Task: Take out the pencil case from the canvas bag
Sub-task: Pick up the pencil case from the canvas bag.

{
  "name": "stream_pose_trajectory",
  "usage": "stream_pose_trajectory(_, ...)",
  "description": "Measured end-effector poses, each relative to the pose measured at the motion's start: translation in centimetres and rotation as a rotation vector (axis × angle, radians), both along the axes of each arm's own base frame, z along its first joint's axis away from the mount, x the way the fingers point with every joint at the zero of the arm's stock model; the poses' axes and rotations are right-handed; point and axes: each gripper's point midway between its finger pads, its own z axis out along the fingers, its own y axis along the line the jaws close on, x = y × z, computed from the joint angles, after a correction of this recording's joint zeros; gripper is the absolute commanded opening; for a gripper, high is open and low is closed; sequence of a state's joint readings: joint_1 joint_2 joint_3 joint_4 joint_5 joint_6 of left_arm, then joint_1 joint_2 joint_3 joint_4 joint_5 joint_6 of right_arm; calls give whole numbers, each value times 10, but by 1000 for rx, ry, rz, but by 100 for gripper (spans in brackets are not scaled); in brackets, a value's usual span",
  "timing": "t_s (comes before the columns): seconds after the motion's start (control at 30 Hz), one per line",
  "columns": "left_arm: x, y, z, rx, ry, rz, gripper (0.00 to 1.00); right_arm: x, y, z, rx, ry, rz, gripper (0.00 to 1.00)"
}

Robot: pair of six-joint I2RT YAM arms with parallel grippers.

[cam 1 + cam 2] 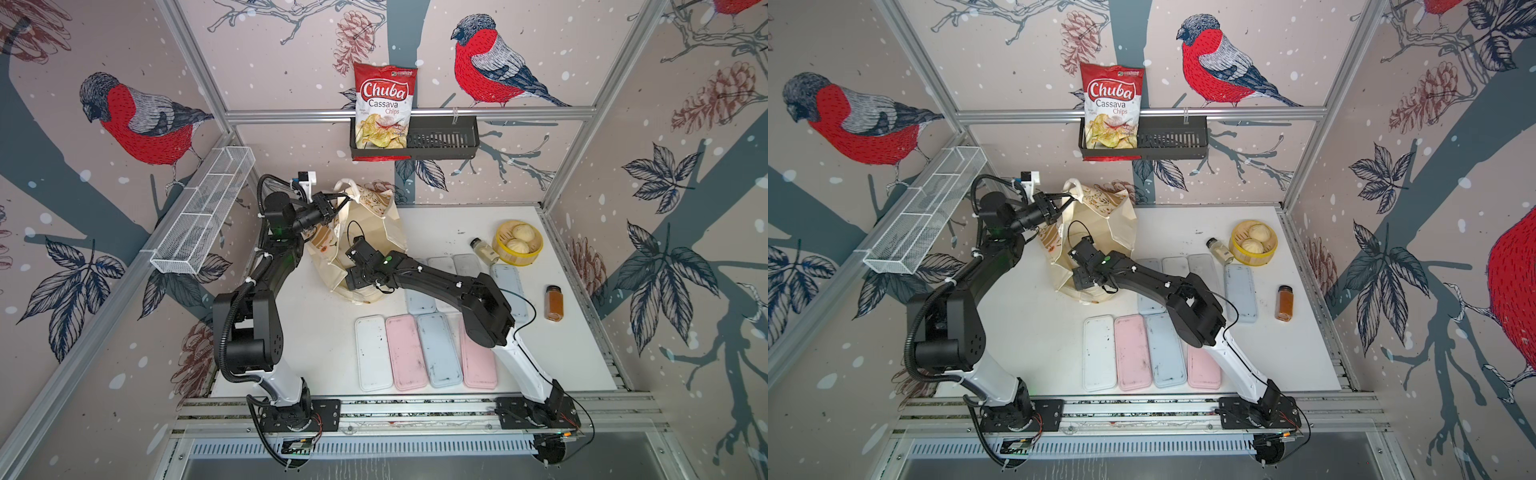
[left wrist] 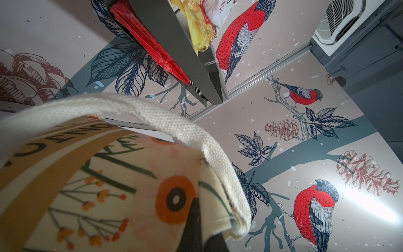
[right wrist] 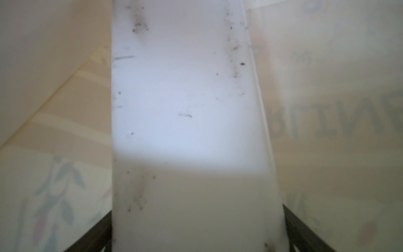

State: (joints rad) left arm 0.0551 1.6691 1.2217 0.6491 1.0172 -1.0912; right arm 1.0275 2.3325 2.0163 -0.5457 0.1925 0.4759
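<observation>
The cream, floral-printed canvas bag (image 1: 376, 226) with a tan lettered band stands slumped and creased at the back left of the white tabletop (image 1: 324, 332), close to the rear wall. Its mouth faces up. The left gripper (image 1: 341, 201) is closed on the bag's rim just beside the woven cream loop handle (image 2: 174, 128), pinching the soft printed cloth and holding that side up. The right gripper (image 3: 197, 231) is sunk inside the bag. Its jaws stand wide, and one dark finger (image 3: 303, 229) lies against each long edge of a smooth, scuffed white plastic pencil case (image 3: 185, 98), clamping it across its width. The case lies deep in the bag, with thin cloth walls close on both sides. In both top views the right forearm slants across the bag's front rim. Bare table lies open in front of the bag on its left side and to its right towards the round yellow bamboo steamer (image 1: 536, 243). A row of flat pastel cases with rounded corners (image 1: 405, 353) fills the front centre, reaching almost to the table's front edge.
</observation>
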Motion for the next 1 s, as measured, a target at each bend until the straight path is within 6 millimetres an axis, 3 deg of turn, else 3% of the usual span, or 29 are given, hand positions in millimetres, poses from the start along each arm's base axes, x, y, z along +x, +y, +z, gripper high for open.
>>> stream_pose_trajectory(0.47,4,3,-5,8,5,22,0,-15,-13,20,42,-1,-35,65)
stream_pose_trajectory(0.77,7,7,-8,8,11,30,0,-16,-21,48,75,-34,-51,62)
stream_pose_trajectory(1.0,9,12,-9,7,15,44,0,-43,-36,55,81,-23,-39,62)
